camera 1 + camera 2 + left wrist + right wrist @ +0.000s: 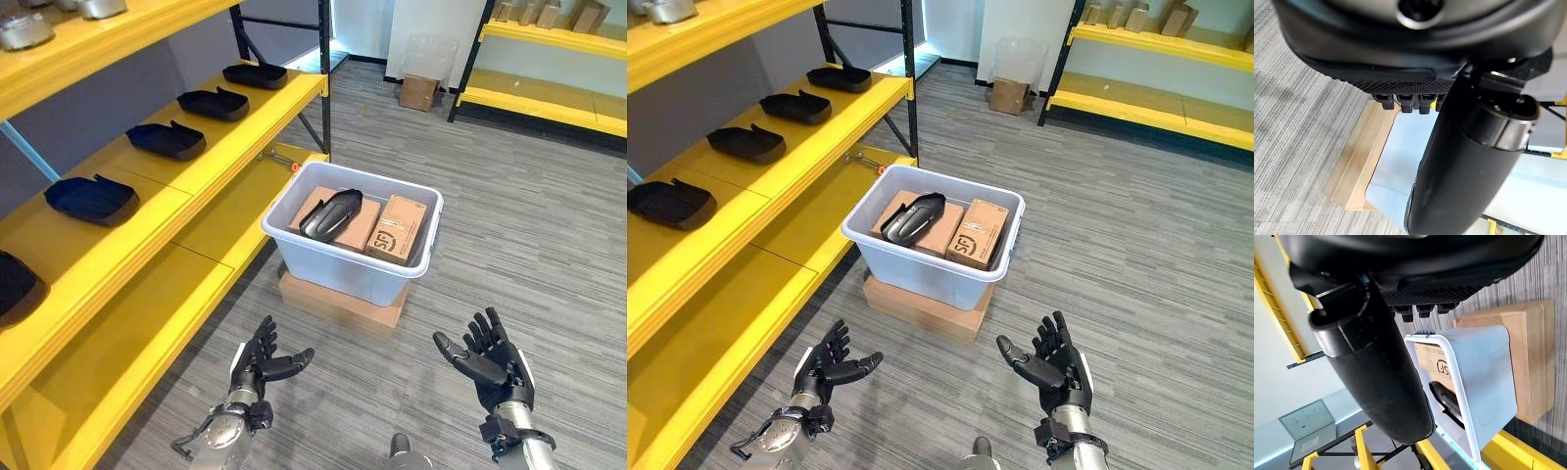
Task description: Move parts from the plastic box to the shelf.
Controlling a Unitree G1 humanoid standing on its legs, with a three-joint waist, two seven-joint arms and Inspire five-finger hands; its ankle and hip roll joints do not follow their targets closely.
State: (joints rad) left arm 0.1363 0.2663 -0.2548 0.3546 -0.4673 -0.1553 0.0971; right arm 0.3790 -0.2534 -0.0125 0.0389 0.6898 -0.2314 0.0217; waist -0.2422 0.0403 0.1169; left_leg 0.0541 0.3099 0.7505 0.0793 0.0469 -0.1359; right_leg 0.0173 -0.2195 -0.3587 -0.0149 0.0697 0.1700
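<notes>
Nearest the camera, the left robot hand [263,360] and the right robot hand [493,360] hang low over the grey carpet floor [549,245], palms turned inward toward each other, fingers spread and relaxed, holding nothing. They sit well apart, one on each side of the way ahead.

Straight beyond them, between the two, stands the white plastic box [348,264], raised on a flat cardboard carton [338,302] that rests on the floor. Inside the box a dark, elongated part [331,213] lies on top of brown cardboard boxes [400,227]. Its long axis runs diagonally, one end toward the box's near left, the other toward the far right, and it rests in the left half of the box. By my reading that puts it somewhat closer to the left robot hand, though both would need to reach forward and up over the rim to get to it.

To the left of the box runs the yellow shelf [147,211], which extends away from the robot. On its middle level a row of black moulded trays [167,140] is spaced along the board, receding into the distance; the lower level beside the box is bare yellow board. Since the shelf lies on the left, a left-hand pickup looks like the shorter carry.

Further off, a small cardboard box [419,92] sits on the floor near another yellow rack [549,98] by the back wall.
</notes>
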